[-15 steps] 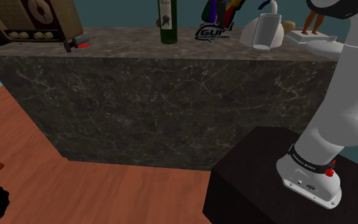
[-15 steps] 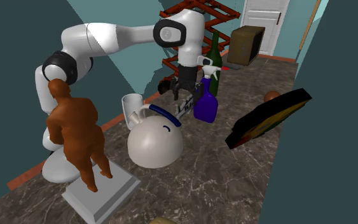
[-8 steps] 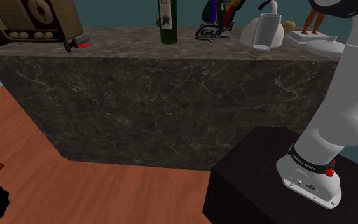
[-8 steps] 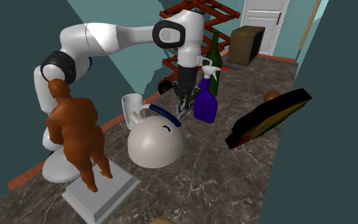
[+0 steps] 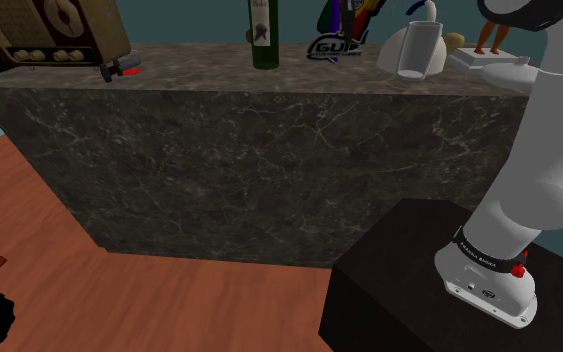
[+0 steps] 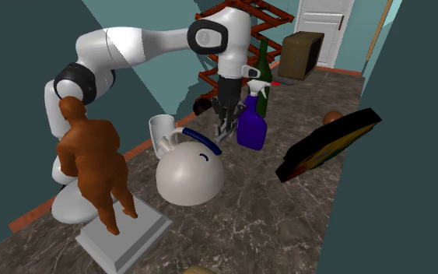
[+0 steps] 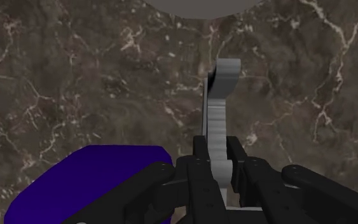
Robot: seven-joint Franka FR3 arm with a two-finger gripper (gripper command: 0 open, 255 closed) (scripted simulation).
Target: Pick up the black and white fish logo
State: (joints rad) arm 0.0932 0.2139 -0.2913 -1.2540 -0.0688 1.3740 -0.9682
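The black and white fish logo point(image 5: 335, 48) stands on edge on the dark marble counter point(image 5: 269, 130), about midway from front to back. In the wrist view the logo point(image 7: 219, 95) is a thin grey slab seen edge-on, and my gripper point(image 7: 217, 153) is shut on its near end. The second exterior view has the gripper point(image 6: 223, 128) pointing down at the logo point(image 6: 225, 137), between the white dome point(image 6: 190, 173) and the purple spray bottle point(image 6: 252, 124).
A green bottle point(image 6: 264, 74), a glass cup point(image 6: 161, 132) and a brown figure point(image 6: 96, 167) on a grey base crowd the counter. A tilted black board point(image 6: 330, 144) and a boxy radio point(image 6: 301, 53) lie further along. The purple bottle point(image 7: 95, 181) sits right beside my fingers.
The fingers, open a second ago, have shut on the logo. The hand and logo have since risen very slightly.
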